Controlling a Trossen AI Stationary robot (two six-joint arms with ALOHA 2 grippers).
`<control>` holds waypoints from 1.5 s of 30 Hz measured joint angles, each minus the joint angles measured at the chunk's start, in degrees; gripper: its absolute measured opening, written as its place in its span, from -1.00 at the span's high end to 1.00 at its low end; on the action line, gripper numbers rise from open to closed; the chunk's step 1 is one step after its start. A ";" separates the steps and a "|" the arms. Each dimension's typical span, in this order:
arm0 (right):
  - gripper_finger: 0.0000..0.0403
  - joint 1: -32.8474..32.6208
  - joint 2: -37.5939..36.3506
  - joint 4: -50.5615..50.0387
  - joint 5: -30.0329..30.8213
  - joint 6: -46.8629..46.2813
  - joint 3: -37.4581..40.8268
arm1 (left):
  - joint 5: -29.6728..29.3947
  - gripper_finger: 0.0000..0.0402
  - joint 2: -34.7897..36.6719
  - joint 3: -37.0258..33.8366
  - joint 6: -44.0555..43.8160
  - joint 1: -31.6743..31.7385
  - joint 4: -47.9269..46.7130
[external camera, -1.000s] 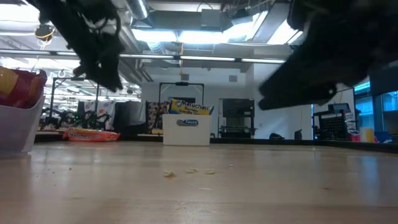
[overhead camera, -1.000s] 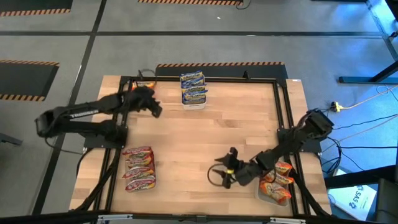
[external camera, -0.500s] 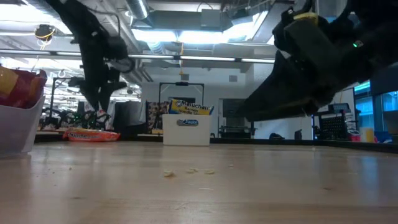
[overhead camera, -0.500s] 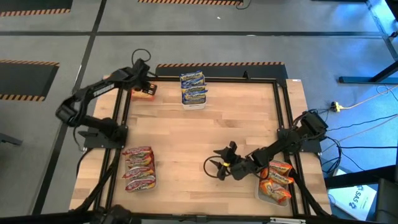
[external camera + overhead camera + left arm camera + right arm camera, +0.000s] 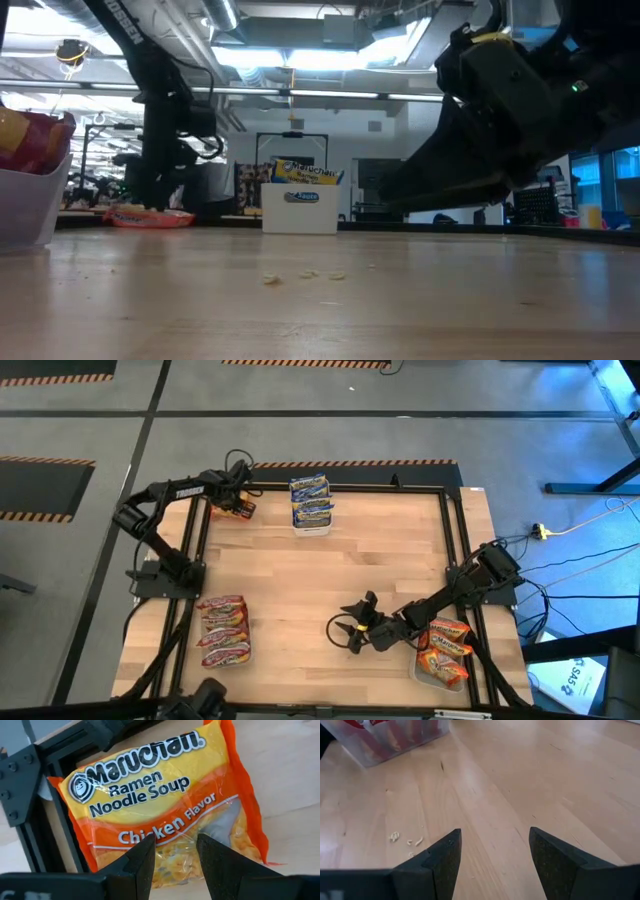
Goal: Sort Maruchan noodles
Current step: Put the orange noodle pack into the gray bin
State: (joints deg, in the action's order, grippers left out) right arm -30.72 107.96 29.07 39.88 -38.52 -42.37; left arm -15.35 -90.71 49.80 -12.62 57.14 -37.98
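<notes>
1. the left tool point(image 5: 240, 507) is seen at the far left corner of the worktop point(image 5: 330, 575), poised right over an orange chicken-flavour packet point(image 5: 160, 805) that lies flat beside the black frame point(image 5: 20, 795)
2. its fingers point(image 5: 145, 860) are spread partway, one on each side of the packet's lower edge in the left wrist view; nothing is pinched yet, and whether the tips touch the wrapper cannot be told
3. the right tool point(image 5: 352, 632) is held low over bare wood near the front middle, fingers point(image 5: 445, 855) spread wide and empty, with a few noodle crumbs point(image 5: 405, 840) scattered on the wood ahead of it
4. blue packets point(image 5: 311, 500) are stood in a white tub point(image 5: 300, 212) at the far edge, sorted by the look of it
5. red packets point(image 5: 223, 630) are gathered at the front left, apparently in a clear tub point(image 5: 30, 205)
6. orange packets point(image 5: 443, 652) are stacked in a tub at the front right, just beside the right arm
7. the task is judged nearly done: the one orange packet in the far corner appears to be the last loose piece
8. what is left, by that reading: a grip on it, a carry across the worktop, a drop with the other orange ones
</notes>
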 joint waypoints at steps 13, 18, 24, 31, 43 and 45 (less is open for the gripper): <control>-0.08 0.00 0.00 0.02 0.00 0.24 0.00 | 15.51 0.28 2.36 0.24 10.56 -11.41 -5.07; -0.08 0.00 0.00 0.10 -0.06 0.26 0.00 | 15.54 0.28 2.39 0.24 10.45 -20.70 -5.73; -0.08 0.00 0.00 0.08 -2.25 0.31 0.00 | 15.50 0.28 2.40 0.24 5.70 -32.56 -5.13; -0.08 0.00 -0.07 0.04 -3.50 0.30 0.00 | 16.05 0.28 2.36 0.16 -1.69 -46.98 -1.33; -0.08 0.00 -12.41 -14.43 -4.87 -1.58 0.00 | 19.13 0.28 -3.48 0.35 -11.60 -62.51 19.56; -0.08 0.00 -14.88 -18.67 -4.86 -2.79 0.00 | 19.28 0.28 -5.54 0.37 -13.28 -63.34 22.64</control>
State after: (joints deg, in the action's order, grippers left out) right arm -30.72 93.08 10.40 35.02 -41.31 -42.37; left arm 3.92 -96.26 50.17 -25.90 -6.20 -15.34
